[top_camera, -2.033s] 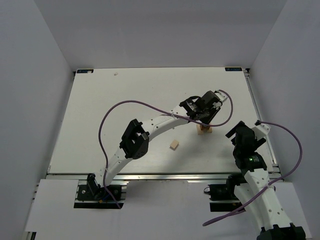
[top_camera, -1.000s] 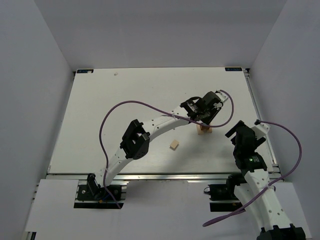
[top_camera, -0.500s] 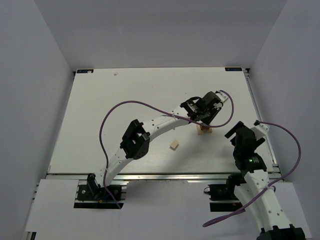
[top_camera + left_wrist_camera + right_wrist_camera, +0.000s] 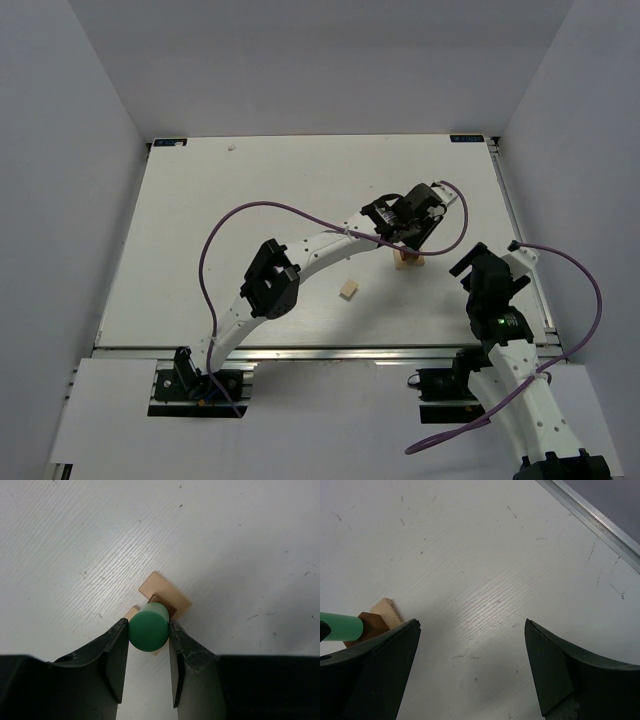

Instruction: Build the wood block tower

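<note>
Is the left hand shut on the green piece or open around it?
Shut on it: the left hand has a finger against each side of the green cylinder, above the brown block.

Bright, diffuse light from above; soft, faint shadows on the white table (image 4: 200, 200); wrist views sharp on its surface

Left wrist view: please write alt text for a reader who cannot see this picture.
The left end effector is shut on a green cylinder, seen end-on from above. Under the cylinder are a brown block and tan blocks, on a white table.
</note>
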`<control>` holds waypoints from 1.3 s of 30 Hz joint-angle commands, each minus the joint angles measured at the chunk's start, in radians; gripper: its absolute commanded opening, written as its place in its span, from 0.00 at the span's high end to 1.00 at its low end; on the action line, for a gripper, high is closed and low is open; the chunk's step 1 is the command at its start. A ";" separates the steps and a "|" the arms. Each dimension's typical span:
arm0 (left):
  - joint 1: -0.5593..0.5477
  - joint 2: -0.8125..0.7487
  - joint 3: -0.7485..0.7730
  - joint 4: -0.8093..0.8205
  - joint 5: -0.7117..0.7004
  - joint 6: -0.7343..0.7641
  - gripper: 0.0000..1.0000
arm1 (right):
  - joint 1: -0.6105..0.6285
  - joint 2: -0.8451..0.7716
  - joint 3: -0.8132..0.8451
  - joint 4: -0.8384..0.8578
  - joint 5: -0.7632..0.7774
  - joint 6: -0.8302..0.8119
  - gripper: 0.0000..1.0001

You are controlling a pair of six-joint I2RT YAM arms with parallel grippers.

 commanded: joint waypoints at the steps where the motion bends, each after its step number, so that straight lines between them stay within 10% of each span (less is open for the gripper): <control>1: -0.005 -0.034 -0.003 -0.010 -0.023 0.000 0.81 | -0.004 -0.008 -0.002 0.043 0.002 -0.014 0.11; 39: -0.007 -0.054 -0.035 -0.006 0.006 -0.008 0.74 | -0.003 -0.008 -0.008 0.050 -0.007 -0.023 0.11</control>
